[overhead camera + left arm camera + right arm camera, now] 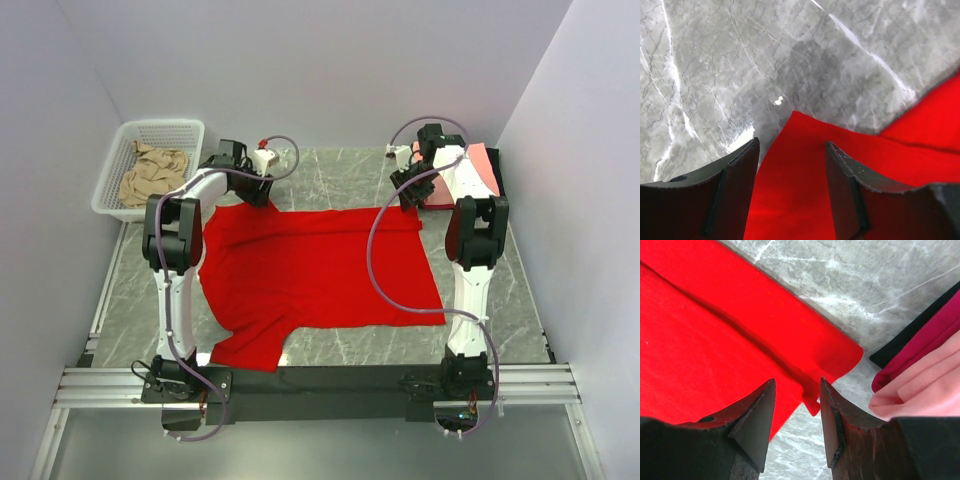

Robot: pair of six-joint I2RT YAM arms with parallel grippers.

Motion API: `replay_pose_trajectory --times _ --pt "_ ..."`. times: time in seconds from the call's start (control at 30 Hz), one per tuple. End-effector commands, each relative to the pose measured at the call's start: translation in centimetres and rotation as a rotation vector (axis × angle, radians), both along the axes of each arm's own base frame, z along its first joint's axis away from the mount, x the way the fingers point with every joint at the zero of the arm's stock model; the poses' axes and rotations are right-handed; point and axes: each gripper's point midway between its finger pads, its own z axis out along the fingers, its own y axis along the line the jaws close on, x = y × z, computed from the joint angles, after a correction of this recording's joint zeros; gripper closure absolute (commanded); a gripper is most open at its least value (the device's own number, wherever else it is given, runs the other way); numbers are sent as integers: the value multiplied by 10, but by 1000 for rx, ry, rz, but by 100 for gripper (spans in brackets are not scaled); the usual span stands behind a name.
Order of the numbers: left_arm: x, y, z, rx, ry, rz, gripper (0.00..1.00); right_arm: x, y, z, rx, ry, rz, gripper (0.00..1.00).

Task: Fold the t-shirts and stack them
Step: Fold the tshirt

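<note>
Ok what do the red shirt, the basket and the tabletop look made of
Red shirt: soft matte cloth, limp with creases. Basket: white plastic, seemingly, with mesh walls. Tabletop: grey veined marble look, faint sheen; perhaps a print.

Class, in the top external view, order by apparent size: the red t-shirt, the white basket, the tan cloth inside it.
1. red t-shirt
2. white basket
3. tan cloth, which fits inside the basket

Robot lab; white walls (300, 60), marble table (340, 175)
</note>
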Motion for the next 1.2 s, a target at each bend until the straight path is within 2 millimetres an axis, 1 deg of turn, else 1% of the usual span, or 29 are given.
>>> replay_pose_trajectory --times 0.0,0.1,0.17,0.2,0.23,0.27,0.3,0.33,0.4,0.43,0.5,0.53,0.57,0.6,0.63,0.67,0.7,0.73,0.77,0.8,0.83,0.87,0.9,0.97,1.0,1.03,1.07,1.1,1.17 --pt "17 -3 4 33 -58 25 39 3 1 10 2 -19 -11 52" --pt "15 1 -12 84 -42 27 41 4 1 10 1 -21 -13 52" --pt "13 2 -17 94 -28 21 46 5 1 11 2 -21 -11 52" --pt "12 2 -17 96 -28 18 50 3 1 11 3 -18 -6 52" --pt "8 0 -16 87 -11 5 62 3 1 11 2 -15 -3 52" --pt "8 -1 -12 83 -18 -6 68 2 1 12 2 -16 0 52" --pt "7 -3 -1 70 -33 -13 75 2 1 13 2 -19 3 52" --pt "5 -9 7 42 -41 -33 87 0 1 12 0 -16 7 52" --pt "1 -12 24 16 -64 -49 96 0 1 14 3 -17 9 52" --pt "0 -15 48 -3 -100 -56 99 0 1 15 4 -22 9 52" --pt "-11 -20 65 -35 -105 -89 99 -1 2 17 7 -22 10 52" --pt "-17 -23 86 -48 -132 -103 99 -2 2 17 8 -19 12 52" --pt "-24 -24 92 -60 -124 -112 99 -2 2 19 10 -23 12 52" --pt "-32 -24 106 -67 -137 -120 99 -3 3 21 12 -27 16 52" --pt "-38 -24 111 -74 -132 -121 99 -5 3 20 12 -21 16 52" --pt "-46 -26 116 -89 -123 -132 99 -6 3 22 12 -27 16 52" --pt "-60 -25 120 -94 -99 -137 99 -7 3 23 12 -30 19 52" --pt "-69 -26 122 -101 -87 -145 99 -9 2 22 12 -25 19 52" --pt "-79 -29 122 -107 -70 -156 99 -10 2 24 9 -29 21 52" --pt "-95 -30 122 -111 -51 -169 99 -11 2 24 8 -30 22 52" --pt "-110 -31 119 -107 -15 -180 99 -13 1 22 6 -23 23 52" --pt "-123 -37 116 -107 8 -198 99 -14 1 25 5 -28 26 52" --pt "-144 -37 111 -110 37 -209 99 -16 1 25 7 -22 27 52" --pt "-171 -43 101 -106 87 -222 99 -18 2 26 8 -23 32 52" --pt "-195 -41 89 -99 130 -231 98 -19 1 26 8 -21 32 52" --pt "-208 -40 82 -83 151 -244 90 -20 1 26 6 -18 34 52" --pt "-221 -40 76 -75 176 -257 85 -21 1 26 4 -16 35 52" --pt "-240 -39 68 -65 208 -280 75 -22 1 26 3 -13 37 52" --pt "-261 -34 61 -47 252 -320 68 -23 0 26 -1 -9 42 52"
